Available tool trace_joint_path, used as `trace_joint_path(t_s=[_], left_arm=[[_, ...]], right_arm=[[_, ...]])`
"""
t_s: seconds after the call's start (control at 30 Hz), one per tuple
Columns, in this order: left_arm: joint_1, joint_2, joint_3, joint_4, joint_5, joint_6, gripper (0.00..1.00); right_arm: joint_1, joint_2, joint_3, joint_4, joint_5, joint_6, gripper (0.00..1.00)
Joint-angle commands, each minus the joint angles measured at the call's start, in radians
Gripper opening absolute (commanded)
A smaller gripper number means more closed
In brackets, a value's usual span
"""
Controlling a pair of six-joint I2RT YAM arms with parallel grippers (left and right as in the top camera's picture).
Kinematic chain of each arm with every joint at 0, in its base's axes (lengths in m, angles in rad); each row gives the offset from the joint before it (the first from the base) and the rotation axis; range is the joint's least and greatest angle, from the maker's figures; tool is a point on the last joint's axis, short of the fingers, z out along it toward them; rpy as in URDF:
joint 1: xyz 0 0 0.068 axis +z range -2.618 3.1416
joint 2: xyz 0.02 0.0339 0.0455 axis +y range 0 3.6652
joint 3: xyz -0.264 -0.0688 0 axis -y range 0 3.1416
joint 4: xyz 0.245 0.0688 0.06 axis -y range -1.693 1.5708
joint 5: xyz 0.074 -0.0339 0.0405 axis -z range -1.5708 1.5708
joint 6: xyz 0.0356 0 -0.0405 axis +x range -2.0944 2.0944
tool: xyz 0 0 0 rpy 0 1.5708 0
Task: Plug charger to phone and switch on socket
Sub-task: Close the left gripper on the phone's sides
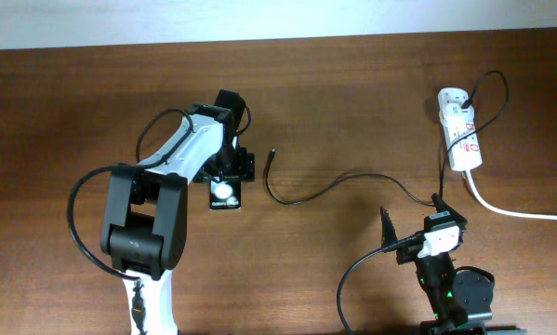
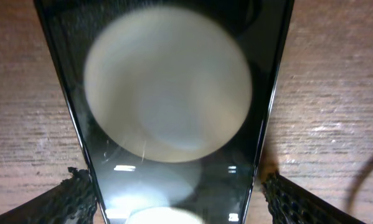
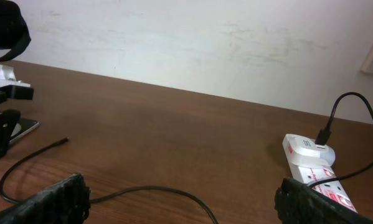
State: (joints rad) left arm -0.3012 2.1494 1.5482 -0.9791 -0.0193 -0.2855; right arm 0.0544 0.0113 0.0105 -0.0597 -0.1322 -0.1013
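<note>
The black phone [image 1: 224,193] lies flat on the table and has a pale round shape on its face. In the left wrist view the phone [image 2: 174,93] fills the space between my fingers. My left gripper [image 1: 228,175] sits over its far end, a finger beside each long edge [image 2: 177,193]. The charger cable [image 1: 324,189] lies loose, with its connector tip [image 1: 272,154] a short way right of the phone. It also shows in the right wrist view [image 3: 142,190]. The white socket [image 1: 460,140] lies at the far right and appears in the right wrist view [image 3: 314,165]. My right gripper [image 1: 413,216] is open and empty [image 3: 183,199].
The socket's thick white cord [image 1: 520,212] runs off the right edge. The charger's plug [image 1: 453,97] sits in the socket's far end. A pale wall [image 3: 205,37] stands behind the table's back edge.
</note>
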Motion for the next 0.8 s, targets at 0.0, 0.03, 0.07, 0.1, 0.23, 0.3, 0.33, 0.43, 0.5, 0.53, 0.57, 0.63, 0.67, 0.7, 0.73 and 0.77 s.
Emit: trace_joint_path(t_s=[0.0, 0.03, 0.07, 0.1, 0.23, 0.3, 0.33, 0.43, 0.5, 0.53, 0.57, 0.63, 0.67, 0.7, 0.73, 0.77], left_arm=[[-0.004, 0.013, -0.047, 0.037, -0.037, -0.013, 0.89], [-0.004, 0.013, -0.055, 0.045, -0.037, -0.013, 0.88], [-0.004, 0.013, -0.075, 0.056, -0.037, -0.013, 0.88], [-0.004, 0.013, -0.085, 0.060, -0.037, -0.013, 0.88], [-0.004, 0.013, -0.091, 0.062, -0.022, -0.013, 0.85], [-0.004, 0.013, -0.091, 0.062, -0.022, -0.013, 0.84], [-0.004, 0.013, -0.091, 0.062, -0.022, -0.013, 0.84], [-0.004, 0.013, -0.091, 0.062, -0.022, -0.013, 0.80], [-0.004, 0.012, -0.091, 0.063, -0.022, -0.013, 0.76], [-0.004, 0.013, -0.091, 0.063, -0.022, -0.013, 0.74], [-0.004, 0.012, -0.091, 0.063, -0.022, -0.013, 0.73], [-0.004, 0.013, -0.091, 0.068, -0.022, -0.013, 0.73], [-0.004, 0.013, -0.091, 0.072, -0.022, -0.013, 0.72], [-0.004, 0.012, -0.090, 0.076, -0.022, -0.013, 0.71], [-0.004, 0.012, -0.090, 0.078, -0.022, -0.013, 0.70], [-0.004, 0.012, -0.090, 0.081, -0.022, -0.013, 0.70]], right_arm=[[0.006, -0.008, -0.005, -0.006, -0.013, 0.005, 0.99], [0.006, -0.008, -0.005, -0.006, -0.013, 0.005, 0.99], [0.006, -0.008, -0.005, -0.006, -0.013, 0.005, 0.99], [0.006, -0.008, -0.005, -0.006, -0.013, 0.005, 0.99], [0.006, -0.008, -0.005, -0.006, -0.013, 0.005, 0.99], [0.006, -0.008, -0.005, -0.006, -0.013, 0.005, 0.99], [0.006, -0.008, -0.005, -0.006, -0.013, 0.005, 0.99], [0.006, -0.008, -0.005, -0.006, -0.013, 0.005, 0.99], [0.006, -0.008, -0.005, -0.006, -0.013, 0.005, 0.99], [0.006, -0.008, -0.005, -0.006, -0.013, 0.005, 0.99], [0.006, -0.008, -0.005, -0.006, -0.013, 0.005, 0.99], [0.006, -0.008, -0.005, -0.006, -0.013, 0.005, 0.99], [0.006, -0.008, -0.005, -0.006, -0.013, 0.005, 0.99], [0.006, -0.008, -0.005, -0.006, -0.013, 0.005, 0.99], [0.006, -0.008, -0.005, -0.006, -0.013, 0.005, 0.99], [0.006, -0.008, -0.005, -0.006, -0.013, 0.005, 0.99]])
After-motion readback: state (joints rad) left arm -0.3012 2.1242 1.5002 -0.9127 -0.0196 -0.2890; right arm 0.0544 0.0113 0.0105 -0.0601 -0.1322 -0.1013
